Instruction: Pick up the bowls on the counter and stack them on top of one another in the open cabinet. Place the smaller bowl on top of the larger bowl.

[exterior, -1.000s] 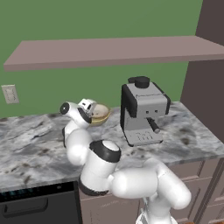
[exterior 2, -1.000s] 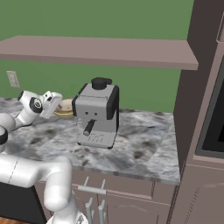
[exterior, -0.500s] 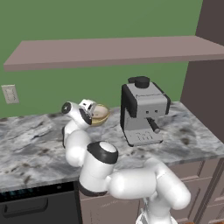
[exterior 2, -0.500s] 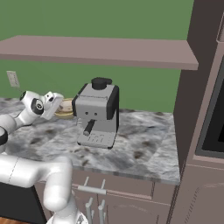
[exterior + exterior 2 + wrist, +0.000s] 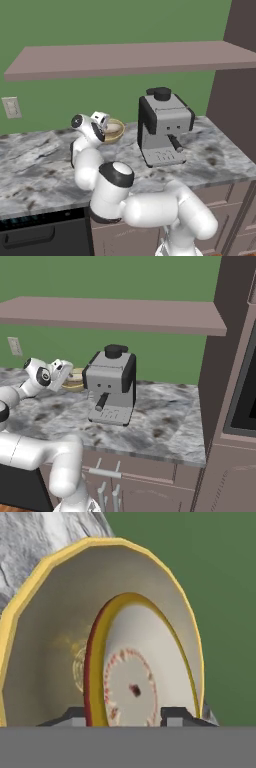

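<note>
The larger bowl, deep yellow-tan, sits on the marbled counter to the left of the coffee machine. The smaller bowl, cream with an orange-brown rim, lies nested inside it. My gripper is at the bowls' rim with its jaws open. One fingertip is outside the small bowl's rim and the other is over its cream inside. From the base, the gripper hangs at the larger bowl's left edge. The right base view shows the gripper in front of that bowl. The open cabinet runs above.
A grey and black espresso machine stands just right of the bowls on the counter. A wall outlet is at the left. A tall mauve-brown cabinet closes off the right. The shelf board spans overhead.
The jaws have parted from shut to open at the bowls. The arm has shifted slightly, and the smaller bowl sits lower in the larger one.
</note>
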Motion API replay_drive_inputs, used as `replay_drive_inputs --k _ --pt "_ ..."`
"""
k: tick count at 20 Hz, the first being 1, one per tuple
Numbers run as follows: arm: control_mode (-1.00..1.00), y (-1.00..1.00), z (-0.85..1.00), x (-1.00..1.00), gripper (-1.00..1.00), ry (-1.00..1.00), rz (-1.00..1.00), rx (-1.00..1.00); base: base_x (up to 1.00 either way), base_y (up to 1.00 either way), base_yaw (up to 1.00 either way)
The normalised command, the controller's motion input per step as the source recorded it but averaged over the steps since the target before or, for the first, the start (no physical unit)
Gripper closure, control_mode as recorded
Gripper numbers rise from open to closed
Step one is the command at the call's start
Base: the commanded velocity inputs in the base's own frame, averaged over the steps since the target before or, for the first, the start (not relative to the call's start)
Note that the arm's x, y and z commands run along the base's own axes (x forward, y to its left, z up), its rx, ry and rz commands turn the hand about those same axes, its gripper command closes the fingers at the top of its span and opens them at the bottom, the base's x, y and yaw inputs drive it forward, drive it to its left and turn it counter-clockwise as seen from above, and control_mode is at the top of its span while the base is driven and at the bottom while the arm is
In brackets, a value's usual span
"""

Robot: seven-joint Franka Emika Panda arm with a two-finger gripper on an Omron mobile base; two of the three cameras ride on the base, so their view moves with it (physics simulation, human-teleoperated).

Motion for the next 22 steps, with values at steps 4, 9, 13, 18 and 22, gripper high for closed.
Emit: replay_drive_inputs --k 4,9,13,18,22 --pt "-1.0 0.02 0.0 0.0 -1.0 -0.01 0.01 0.0 0.0 0.0 0.0" --pt "-1.0 0.07 0.04 0.0 -1.0 -0.05 0.01 0.0 0.0 0.0 0.0" --pt "-1.0 0.11 0.2 0.0 -1.0 -0.09 0.02 0.0 0.0 0.0 0.0" --pt "-1.0 0.06 0.28 0.0 -1.0 -0.11 0.02 0.0 0.0 0.0 0.0" --pt "-1.0 0.0 0.19 -0.05 -1.0 -0.06 0.01 0.0 0.0 0.0 0.0"
